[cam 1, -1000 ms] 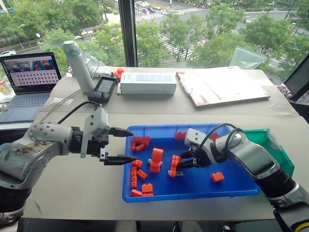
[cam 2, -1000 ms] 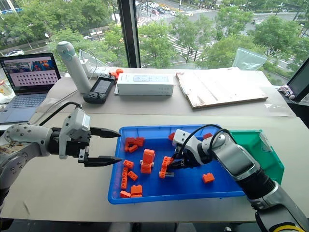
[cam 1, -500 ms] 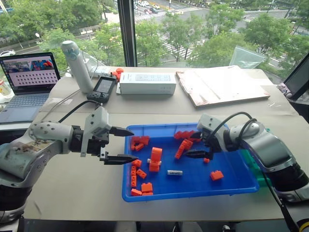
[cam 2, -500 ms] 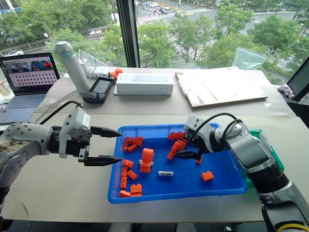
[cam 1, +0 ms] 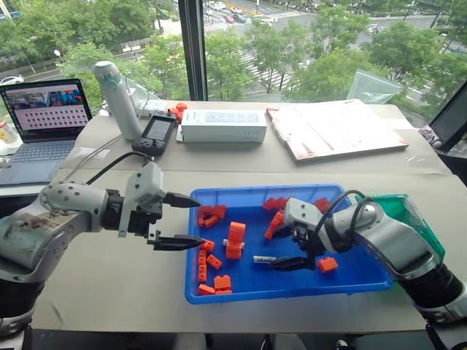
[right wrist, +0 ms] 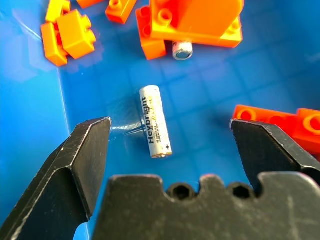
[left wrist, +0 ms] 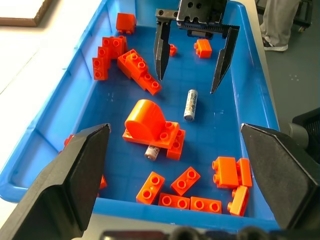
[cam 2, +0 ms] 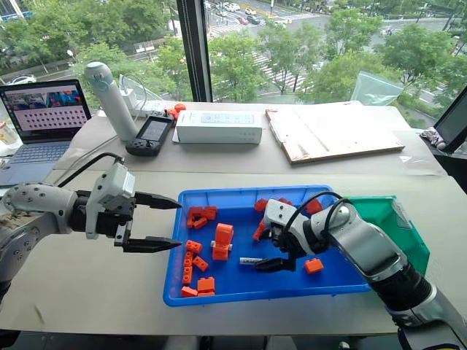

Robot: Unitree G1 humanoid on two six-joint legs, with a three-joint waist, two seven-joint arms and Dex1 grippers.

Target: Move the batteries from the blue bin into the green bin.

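The right arm reaches in from the right side of the table, elbow bent, forearm slanting down and inward over the blue bin (cam 1: 219, 295). Its right gripper (cam 1: 286, 252) hangs low over the tray floor with the two black fingers spread wide, nothing between them. Just beyond the fingertips lies a battery (right wrist: 155, 121) flat on the blue floor, a white cylinder with printed lettering, apart from both fingers. A second battery (right wrist: 182, 50) pokes out from under a large orange brick piece (left wrist: 152, 125), only its silvery end visible.

The left arm comes in from the left, forearm roughly level, wrist turned so that the left gripper (cam 1: 191, 221) points across toward the tray. Its fingers are also spread apart and empty, the tips hovering at the tray's left rim, one above the other.

Loose orange bricks (cam 1: 212, 215) lie scattered over the tray's left half and back. The green bin (cam 2: 398, 226) sits against the tray's right end, partly hidden behind the right forearm.
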